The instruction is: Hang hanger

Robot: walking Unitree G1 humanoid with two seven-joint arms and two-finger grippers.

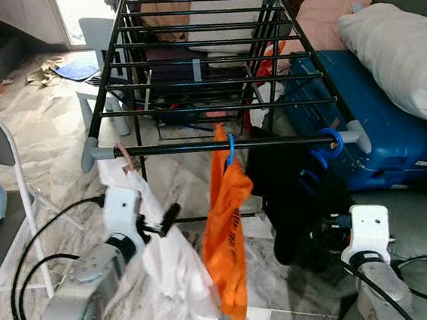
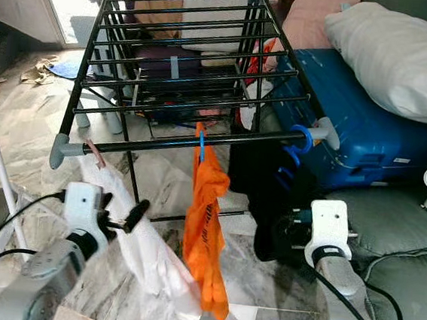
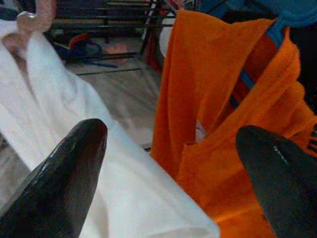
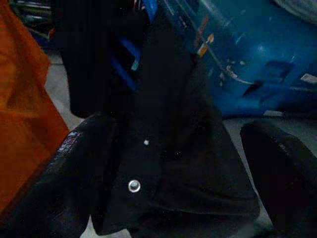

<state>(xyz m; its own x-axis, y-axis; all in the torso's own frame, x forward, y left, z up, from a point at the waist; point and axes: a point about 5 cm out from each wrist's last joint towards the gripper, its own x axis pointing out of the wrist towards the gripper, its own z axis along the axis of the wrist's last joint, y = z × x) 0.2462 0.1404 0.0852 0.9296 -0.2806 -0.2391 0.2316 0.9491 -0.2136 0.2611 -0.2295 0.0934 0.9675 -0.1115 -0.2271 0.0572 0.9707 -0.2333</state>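
While the left gripper (image 3: pixel 171 148) sits spread wide beside a white garment (image 1: pixel 170 258) hung from the drying rack (image 1: pixel 207 69) front bar, an orange shirt (image 1: pixel 229 237) hangs mid-bar on a blue hanger (image 1: pixel 230 148). Farther right, black clothing (image 1: pixel 294 190) hangs by another blue hook (image 1: pixel 328 145), the right gripper (image 4: pixel 185 168) wide apart at its hem.

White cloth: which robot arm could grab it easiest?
Probably the left. The left tool is open right beside the white cloth. The right tool is over at the black cloth, with the orange cloth hanging in between.
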